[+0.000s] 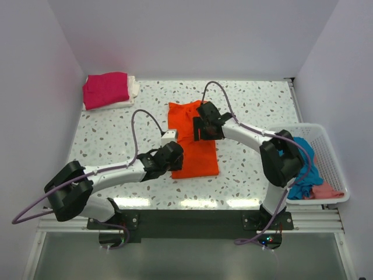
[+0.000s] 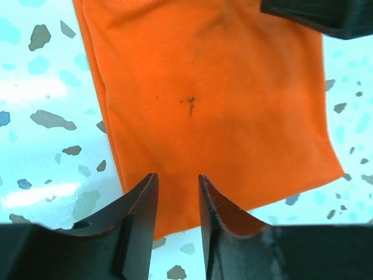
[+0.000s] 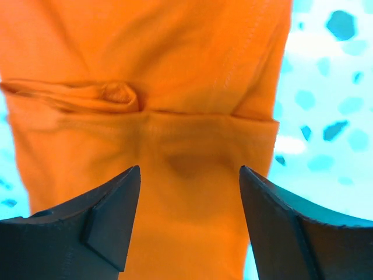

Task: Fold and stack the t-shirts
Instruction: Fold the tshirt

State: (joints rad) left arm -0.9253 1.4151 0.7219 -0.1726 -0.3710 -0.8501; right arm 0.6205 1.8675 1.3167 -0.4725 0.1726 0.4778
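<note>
A: Upper left? Folded magenta shirt [image 1: 105, 88], soft.
B: Centre: orange shirt [image 1: 195, 154], smooth cotton oblong, flat on the speckled table [image 1: 116, 128]. Left gripper [image 2: 178, 178] narrowly parted over it, holding nothing. Right gripper [image 3: 189, 169] spread wide above a puckered seam.

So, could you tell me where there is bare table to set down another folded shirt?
Bare table lies between the pink-and-white stack and the orange t-shirt, and again beyond the right arm, toward the far right corner, away from the basket. The centre is crowded: the left gripper and right gripper hover over the orange t-shirt.
</note>
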